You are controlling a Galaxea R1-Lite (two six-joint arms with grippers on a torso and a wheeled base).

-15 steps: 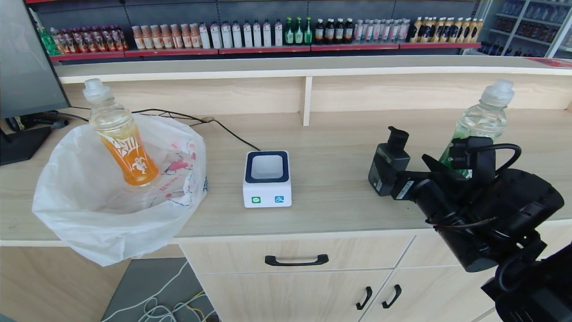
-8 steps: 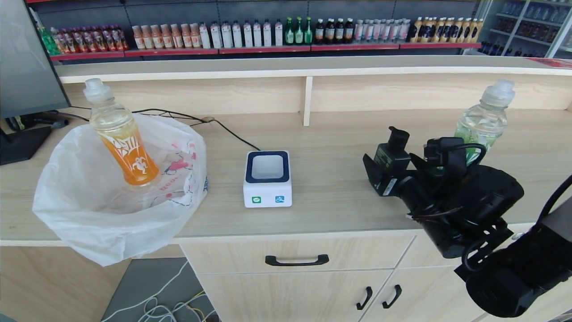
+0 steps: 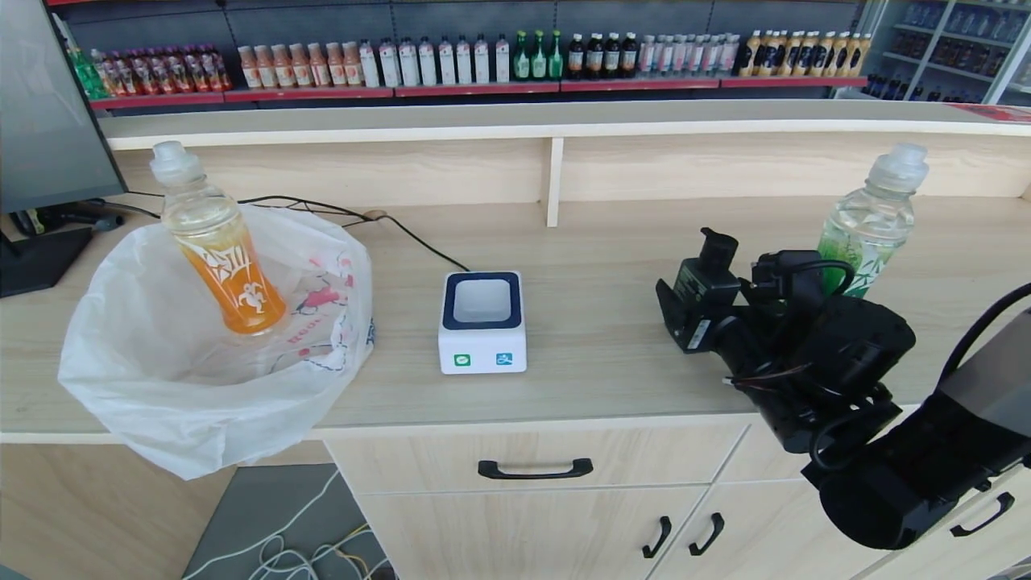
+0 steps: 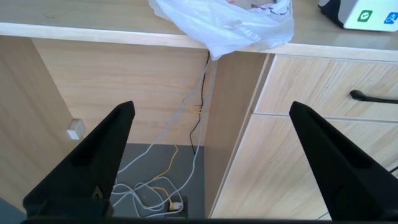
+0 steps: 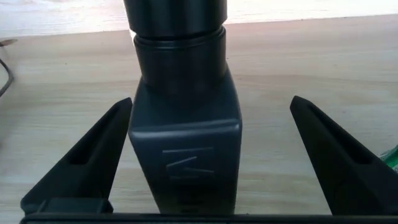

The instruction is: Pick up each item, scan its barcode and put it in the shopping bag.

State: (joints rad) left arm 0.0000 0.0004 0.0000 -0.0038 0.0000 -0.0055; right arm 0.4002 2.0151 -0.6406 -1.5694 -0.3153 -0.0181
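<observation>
The dark bottle (image 3: 702,274) stands upright on the worktop (image 3: 596,266), at 3 o'clock from the scanner (image 3: 482,321), long axis vertical. Your right end effector (image 5: 211,109) is spread, the bottle at its 12 o'clock between the fingers, unpinched. Your left end effector (image 4: 210,106), also spread, sits well apart.

Bag (image 3: 161,387) L on counter (image 3: 596,338) (bottle (image 3: 217,242) in it), scanner (image 3: 482,322) ctr, small bottle (image 3: 702,282) R of it, tall bottle (image 3: 874,217) far R.
</observation>
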